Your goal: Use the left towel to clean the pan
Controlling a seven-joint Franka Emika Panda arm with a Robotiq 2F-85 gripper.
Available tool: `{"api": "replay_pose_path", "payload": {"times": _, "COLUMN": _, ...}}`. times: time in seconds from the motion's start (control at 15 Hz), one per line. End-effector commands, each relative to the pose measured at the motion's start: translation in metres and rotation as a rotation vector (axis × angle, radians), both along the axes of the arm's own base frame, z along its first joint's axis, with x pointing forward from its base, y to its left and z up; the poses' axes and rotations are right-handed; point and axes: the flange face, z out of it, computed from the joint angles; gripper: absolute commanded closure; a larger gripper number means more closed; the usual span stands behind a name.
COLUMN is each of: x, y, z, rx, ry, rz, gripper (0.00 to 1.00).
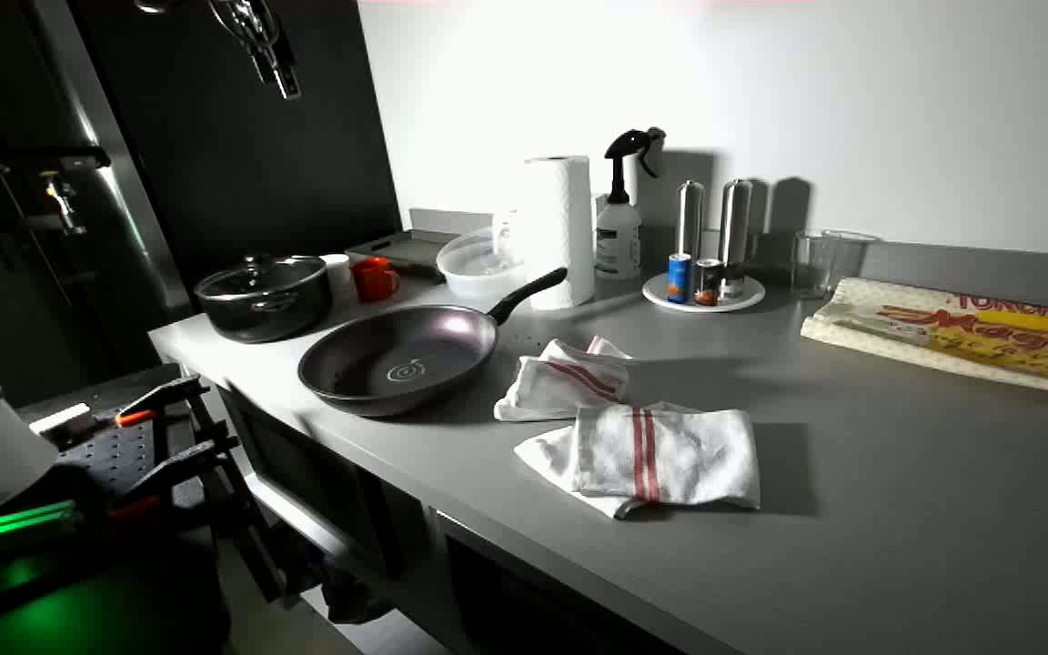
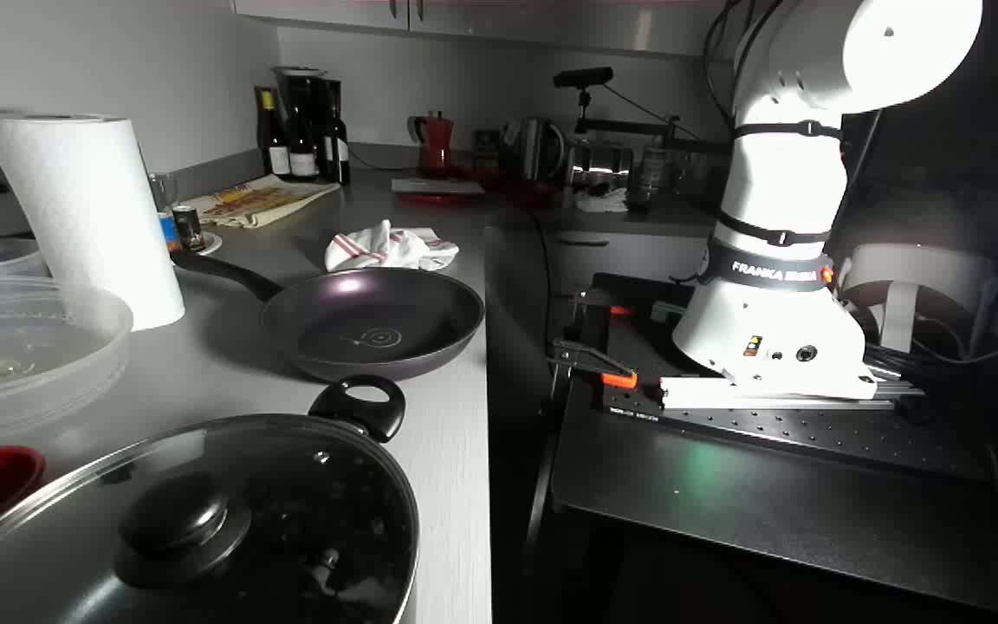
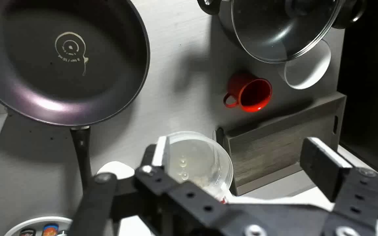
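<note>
Pan (image 1: 401,359), long axis across counter (image 1: 897,509), handle (image 1: 529,295) pointing toward wall (image 1: 897,118) beside paper roll (image 1: 565,214), red-striped towels (image 1: 569,387) near, fingers (image 3: 322,167) wide apart

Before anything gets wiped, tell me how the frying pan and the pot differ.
The frying pan stands uncovered; the pot has a glass lid on. The frying pan has one long handle, the pot two short side handles. The frying pan's walls are low and flared, the pot's taller and more upright. Both are dark and round, and stand on the counter.
</note>
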Motion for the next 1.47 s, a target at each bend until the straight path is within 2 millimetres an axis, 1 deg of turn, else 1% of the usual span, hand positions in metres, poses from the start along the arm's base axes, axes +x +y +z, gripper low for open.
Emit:
{"api": "replay_pose_path", "payload": {"times": 0.0, "x": 0.0, "y": 0.0, "z": 0.001, "rx": 0.0, "ry": 0.001, "rz": 0.0, "gripper": 0.0}}
{"api": "replay_pose_path", "payload": {"times": 0.87, "x": 0.0, "y": 0.0, "z": 0.001, "rx": 0.0, "ry": 0.001, "rz": 0.0, "gripper": 0.0}}
{"api": "replay_pose_path", "payload": {"times": 1.07, "x": 0.013, "y": -0.006, "z": -0.008, "rx": -0.01, "ry": 0.022, "rz": -0.029, "gripper": 0.0}}
{"api": "replay_pose_path", "payload": {"times": 1.2, "x": 0.025, "y": -0.017, "z": -0.019, "rx": -0.016, "ry": 0.04, "rz": -0.067, "gripper": 0.0}}
{"api": "replay_pose_path", "payload": {"times": 1.4, "x": 0.047, "y": -0.042, "z": -0.039, "rx": -0.015, "ry": 0.092, "rz": -0.139, "gripper": 0.0}}
